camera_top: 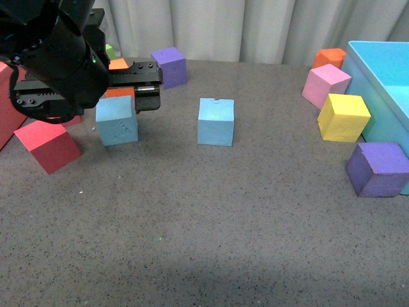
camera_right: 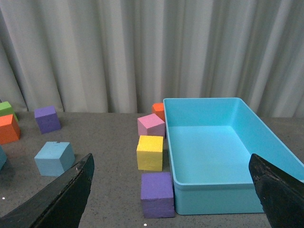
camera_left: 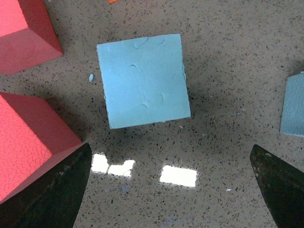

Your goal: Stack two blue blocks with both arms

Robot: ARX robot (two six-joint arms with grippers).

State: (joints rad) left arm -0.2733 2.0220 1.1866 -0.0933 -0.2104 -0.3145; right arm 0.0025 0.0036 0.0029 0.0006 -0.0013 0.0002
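Observation:
Two light blue blocks stand apart on the grey table: one at the left (camera_top: pixel 117 120) with faint embossed marks, one near the middle (camera_top: pixel 216 121). My left gripper (camera_top: pixel 142 88) hovers open over the left block, just in front of it. In the left wrist view that block (camera_left: pixel 142 80) lies ahead of the open, empty gripper (camera_left: pixel 171 180), and the other block's edge (camera_left: pixel 294 107) shows at the side. My right gripper (camera_right: pixel 171 190) is open and empty, and is out of the front view. The middle block (camera_right: pixel 54 158) shows in the right wrist view.
Red blocks (camera_top: pixel 48 146) lie left of the left blue block. A purple cube (camera_top: pixel 170 66) and an orange one (camera_top: pixel 119 64) sit behind. A turquoise bin (camera_top: pixel 383 77) stands at the right, with pink (camera_top: pixel 326 85), yellow (camera_top: pixel 343 117), purple (camera_top: pixel 378 168) and orange (camera_top: pixel 329 57) cubes beside it.

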